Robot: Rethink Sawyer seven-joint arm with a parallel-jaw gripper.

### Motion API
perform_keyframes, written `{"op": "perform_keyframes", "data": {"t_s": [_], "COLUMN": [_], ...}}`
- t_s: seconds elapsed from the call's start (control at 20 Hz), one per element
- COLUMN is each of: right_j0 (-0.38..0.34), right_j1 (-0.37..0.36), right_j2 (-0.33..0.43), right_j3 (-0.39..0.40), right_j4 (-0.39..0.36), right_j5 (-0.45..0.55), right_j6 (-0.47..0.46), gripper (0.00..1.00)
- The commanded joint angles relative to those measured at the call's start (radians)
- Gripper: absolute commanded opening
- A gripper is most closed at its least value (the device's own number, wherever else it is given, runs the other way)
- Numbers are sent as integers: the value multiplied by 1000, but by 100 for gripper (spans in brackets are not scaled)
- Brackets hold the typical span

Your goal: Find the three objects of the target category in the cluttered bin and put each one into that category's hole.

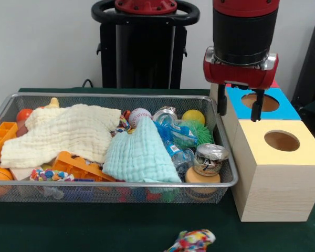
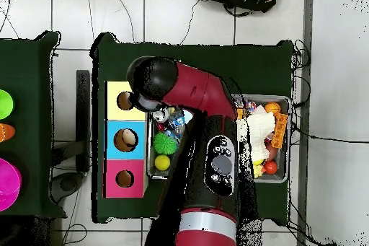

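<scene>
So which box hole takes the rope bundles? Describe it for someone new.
Find the wire basket; a row of pale wooden boxes stands beside it. The hole is in the middle box. Its panel is blue; the neighbours' tops are yellow and red.

You see a cream cloth (image 1: 68, 131), a mint cloth (image 1: 139, 155), a baseball (image 1: 139, 116), a spiky green ball (image 1: 198, 131) and orange plastic trays (image 1: 79, 167).

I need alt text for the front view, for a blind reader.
The robot's open tool hangs empty over the yellow-topped box's edge, beside a wire basket full of cloths and toys. A rope bundle lies on the table in front.
</scene>
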Motion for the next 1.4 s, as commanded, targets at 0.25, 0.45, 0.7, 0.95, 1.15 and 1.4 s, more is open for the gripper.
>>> {"op": "perform_keyframes", "data": {"t_s": [0.25,0.45,0.7,0.95,1.15,1.4], "right_j0": [-2,-47,-67,-58,-67,-43], "right_j1": [21,105,221,327,401,410], "right_j2": [25,60,78,47,59,43], "right_j3": [135,131,65,-22,-91,-95], "right_j4": [35,3,-50,-55,-34,-14], "right_j5": [-51,-230,-410,-523,-553,-554], "right_j6": [257,173,124,139,123,151], "gripper": [100,100,100,100,100,100]}}
